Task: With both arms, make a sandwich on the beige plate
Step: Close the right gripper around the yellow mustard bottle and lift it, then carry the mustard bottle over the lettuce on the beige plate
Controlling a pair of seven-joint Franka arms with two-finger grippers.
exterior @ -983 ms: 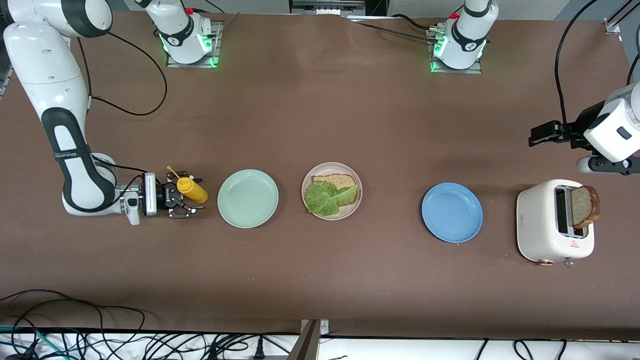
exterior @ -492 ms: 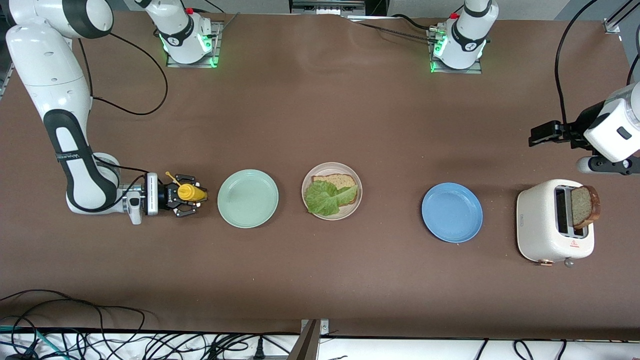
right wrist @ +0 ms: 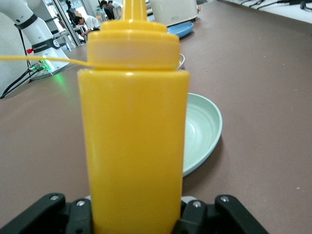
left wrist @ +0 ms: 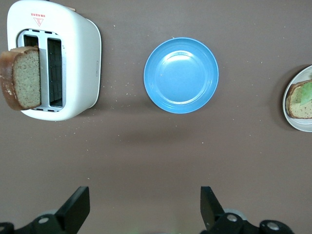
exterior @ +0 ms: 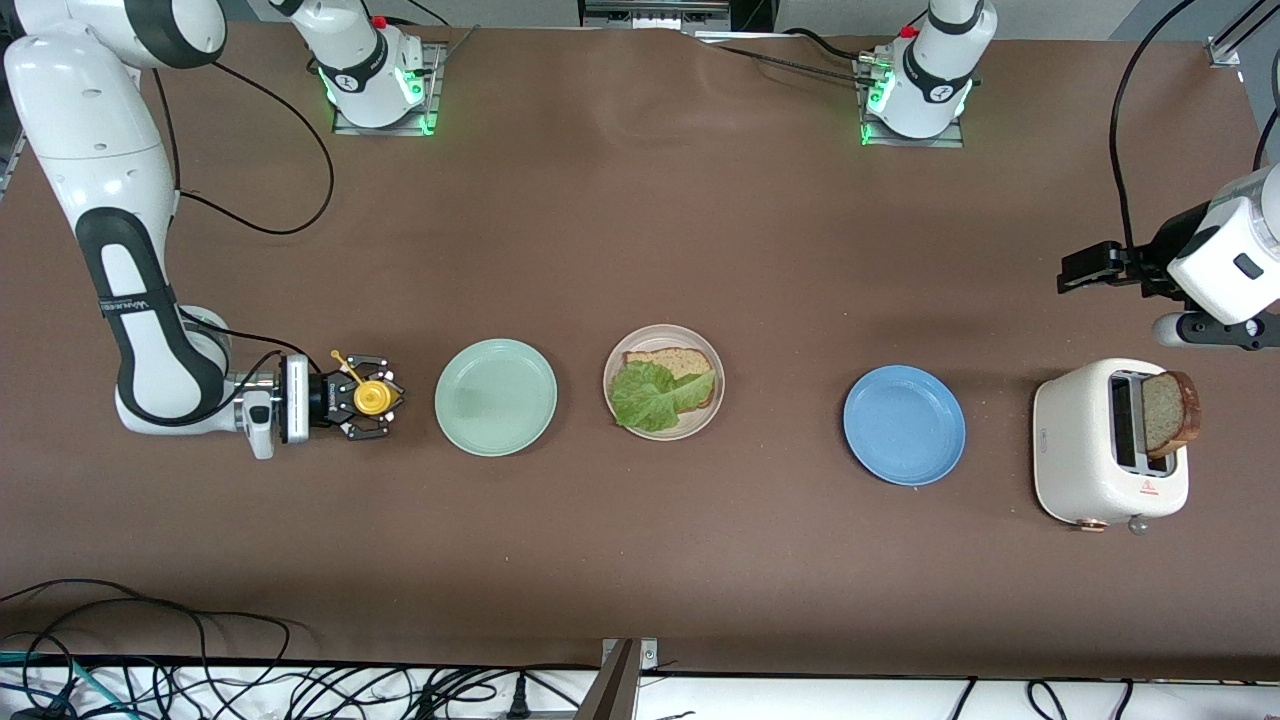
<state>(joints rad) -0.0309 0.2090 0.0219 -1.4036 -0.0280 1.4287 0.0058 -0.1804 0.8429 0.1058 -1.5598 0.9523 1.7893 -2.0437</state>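
Note:
The beige plate [exterior: 692,423] lies mid-table and holds one bread slice [exterior: 672,362] with a green lettuce leaf [exterior: 650,395] partly over it. A second bread slice [exterior: 1165,412] sticks up from the white toaster [exterior: 1085,450]. At the right arm's end of the table, my right gripper [exterior: 368,398] is shut on the upright yellow squeeze bottle [exterior: 374,397]. That bottle [right wrist: 132,141] fills the right wrist view, between the jaws of the right gripper [right wrist: 134,214]. My left gripper [left wrist: 145,207] hangs open and empty over bare table beside the toaster [left wrist: 73,58].
A mint-green plate [exterior: 495,397] lies between the bottle and the beige plate. A blue plate [exterior: 904,425] lies between the beige plate and the toaster. Both are empty. Cables [exterior: 250,690] run along the table edge nearest the front camera.
My right gripper has shut on the yellow bottle, which went from leaning toward the mint-green plate to standing upright, and drew back slightly. The left arm has not moved.

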